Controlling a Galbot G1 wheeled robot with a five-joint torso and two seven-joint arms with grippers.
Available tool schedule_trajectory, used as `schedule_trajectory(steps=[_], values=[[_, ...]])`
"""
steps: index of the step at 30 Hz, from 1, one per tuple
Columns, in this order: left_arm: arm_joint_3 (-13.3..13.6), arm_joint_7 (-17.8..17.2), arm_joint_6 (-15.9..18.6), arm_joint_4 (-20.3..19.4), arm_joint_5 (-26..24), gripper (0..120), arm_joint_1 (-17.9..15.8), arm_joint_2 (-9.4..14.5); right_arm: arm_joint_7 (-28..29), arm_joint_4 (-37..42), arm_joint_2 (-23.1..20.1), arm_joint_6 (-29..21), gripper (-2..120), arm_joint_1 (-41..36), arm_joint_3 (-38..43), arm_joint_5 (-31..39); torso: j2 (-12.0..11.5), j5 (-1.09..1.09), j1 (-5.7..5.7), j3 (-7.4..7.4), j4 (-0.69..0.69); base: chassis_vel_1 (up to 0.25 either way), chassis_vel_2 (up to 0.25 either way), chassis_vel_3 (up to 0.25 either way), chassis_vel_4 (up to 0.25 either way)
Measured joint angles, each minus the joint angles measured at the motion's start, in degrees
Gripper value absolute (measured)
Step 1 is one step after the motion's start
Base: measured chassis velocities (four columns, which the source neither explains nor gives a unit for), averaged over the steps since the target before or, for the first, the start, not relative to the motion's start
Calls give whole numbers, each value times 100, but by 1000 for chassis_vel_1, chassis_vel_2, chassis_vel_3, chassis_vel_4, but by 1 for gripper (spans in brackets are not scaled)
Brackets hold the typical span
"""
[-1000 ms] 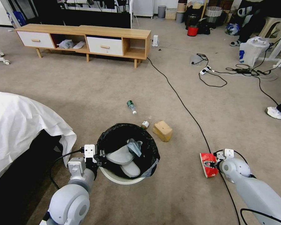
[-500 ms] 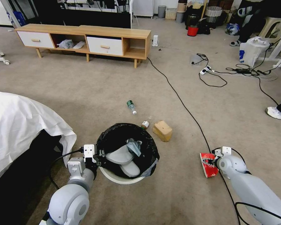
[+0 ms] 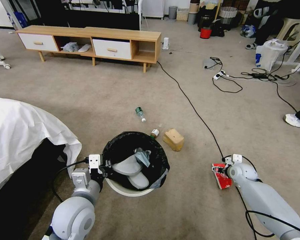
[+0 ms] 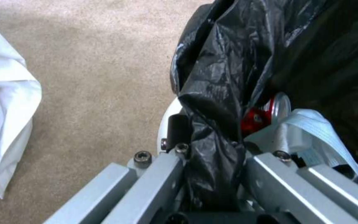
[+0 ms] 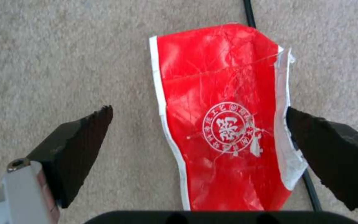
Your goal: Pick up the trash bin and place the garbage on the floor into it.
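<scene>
My left claw (image 4: 212, 174) is clamped on the trash bin's (image 3: 130, 190) rim; my right claw (image 5: 199, 146) (fingers wide apart) hangs over the red packet (image 5: 224, 124).

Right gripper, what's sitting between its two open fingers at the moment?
The red snack packet lies flat on the carpet between the right gripper's open fingers, nearer one; the right wrist view shows it.

- The red snack packet (image 5: 224, 124) on the carpet bears a white round seal: 1 large Chinese character, 粥, ringed by smaller characters too fine to read.
- Nothing else is legible.
</scene>
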Motion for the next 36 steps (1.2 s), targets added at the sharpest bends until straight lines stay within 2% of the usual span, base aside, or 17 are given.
schedule_trajectory(steps=[16,36], values=[[20,-5,1,-10,-13,0,-11,-9,45,-245,23,33,100,-14,108,-276,0,1,0,0,0,0,0,0,0],[61,7,-5,29,-24,0,-44,22,-32,-357,-40,121,100,5,163,-288,0,-1,0,0,-1,0,0,0,0]])
